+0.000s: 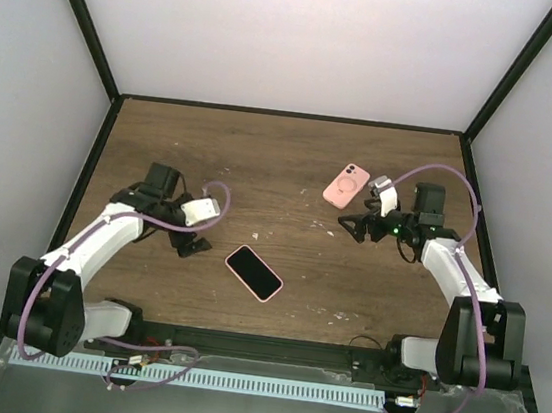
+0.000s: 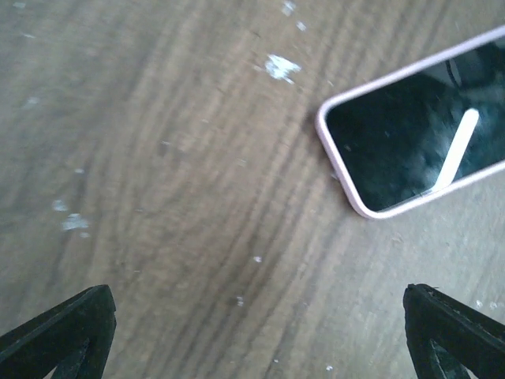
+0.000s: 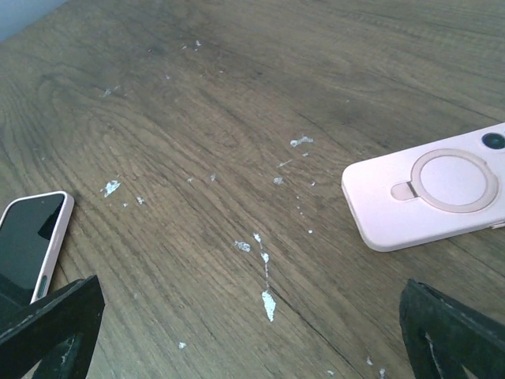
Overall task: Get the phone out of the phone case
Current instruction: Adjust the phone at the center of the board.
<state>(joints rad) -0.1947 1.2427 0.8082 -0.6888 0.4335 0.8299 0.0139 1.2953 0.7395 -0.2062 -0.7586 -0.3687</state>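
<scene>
While left claw [image 1: 190, 246] and right claw [image 1: 356, 226] hang released and empty, the phone [image 1: 254, 272] lies screen-up ahead-right of the left, the pink case [image 1: 346, 185] ahead-right of the right. They look separated; next, check whether the phone's pink rim needs peeling.

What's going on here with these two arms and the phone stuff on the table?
Neither arm is holding anything right now. The left tool and right tool are both open over the wooden table. A pink-edged phone lies screen up between them. A pink case lies ring side up near the right tool; whether it's empty can't be told.
</scene>
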